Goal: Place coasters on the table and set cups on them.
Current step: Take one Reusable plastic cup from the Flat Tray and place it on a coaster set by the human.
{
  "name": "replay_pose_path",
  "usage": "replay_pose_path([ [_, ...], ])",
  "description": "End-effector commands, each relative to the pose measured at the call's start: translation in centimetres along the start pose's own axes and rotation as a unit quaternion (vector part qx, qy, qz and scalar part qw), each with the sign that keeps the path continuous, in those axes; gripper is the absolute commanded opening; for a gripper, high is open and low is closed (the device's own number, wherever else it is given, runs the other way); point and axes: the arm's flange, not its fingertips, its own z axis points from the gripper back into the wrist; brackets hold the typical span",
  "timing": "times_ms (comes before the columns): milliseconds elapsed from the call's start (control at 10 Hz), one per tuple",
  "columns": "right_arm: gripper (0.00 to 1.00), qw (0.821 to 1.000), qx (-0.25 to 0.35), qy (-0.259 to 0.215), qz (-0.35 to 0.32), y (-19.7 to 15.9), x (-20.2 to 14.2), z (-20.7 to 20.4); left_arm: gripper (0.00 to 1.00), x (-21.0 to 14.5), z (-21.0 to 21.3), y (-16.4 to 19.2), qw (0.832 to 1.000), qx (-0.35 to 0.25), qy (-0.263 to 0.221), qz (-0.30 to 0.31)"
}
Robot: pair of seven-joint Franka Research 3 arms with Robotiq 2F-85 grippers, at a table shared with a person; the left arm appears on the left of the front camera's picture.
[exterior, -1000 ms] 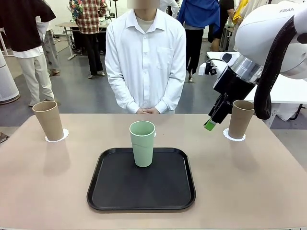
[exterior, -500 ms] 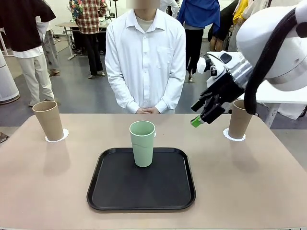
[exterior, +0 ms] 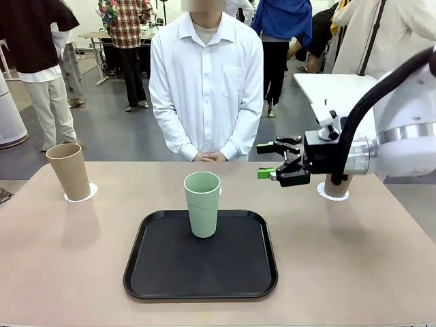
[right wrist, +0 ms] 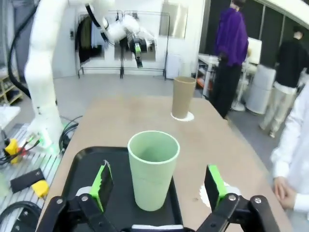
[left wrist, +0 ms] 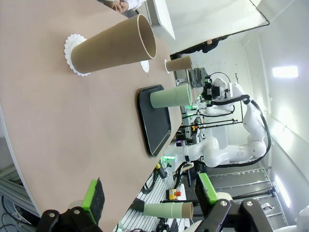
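Note:
A pale mint green cup [exterior: 202, 203] stands upright on the black tray [exterior: 170, 272]. Level with its rim and to its right, my right gripper [exterior: 263, 161] hangs open, fingers pointing at the cup but apart from it. The right wrist view has this cup [right wrist: 153, 166] centred between the open green pads. One tan cup [exterior: 69, 170] sits on a coaster [exterior: 82, 195] at the table's left. Another tan cup [exterior: 337, 185] sits on a coaster [exterior: 332, 196] behind my right arm. A bare coaster [left wrist: 144, 66] lies just beyond the tray. My left gripper [left wrist: 149, 191] is open and holds nothing.
A person in a white shirt stands at the far edge with hands [exterior: 208, 157] clasped. The beige table [exterior: 354, 272] has free room on both sides of the tray. My left arm [right wrist: 43, 72] rises beyond the table's left end.
My right gripper has swung left, away from the right tan cup, and turned level so that its fingers face the green cup. The cups and coasters have not moved.

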Motion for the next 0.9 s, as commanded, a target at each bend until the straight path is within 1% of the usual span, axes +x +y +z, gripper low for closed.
replay_pose_path([
  [0, 1.00, 0.999, 0.009, -0.016, -0.032, 0.5, -2.9, -0.9, 1.00, -0.2, 0.1, -0.3, 1.000, -0.003, -0.001, -0.003],
  [200, 1.00, 0.998, 0.008, -0.014, -0.060, 0.7, -4.6, -1.8, 1.00, -0.2, 0.1, -0.3, 1.000, -0.003, -0.001, -0.003],
  [400, 1.00, 0.998, 0.007, -0.003, -0.065, 0.6, -6.2, -2.8, 1.00, -0.2, 0.1, -0.3, 1.000, -0.003, -0.001, -0.003],
  [600, 1.00, 0.998, 0.014, 0.011, -0.068, 0.5, -6.7, -3.2, 1.00, -0.2, 0.1, -0.3, 1.000, -0.003, -0.001, -0.003],
  [700, 1.00, 0.996, 0.014, 0.032, -0.078, 0.7, -6.1, -3.2, 1.00, -0.2, 0.1, -0.3, 1.000, -0.003, -0.001, -0.003],
  [800, 1.00, 0.997, 0.026, 0.008, -0.074, 1.1, -6.7, -2.7, 1.00, -0.2, 0.1, -0.3, 1.000, -0.003, -0.001, -0.003],
])
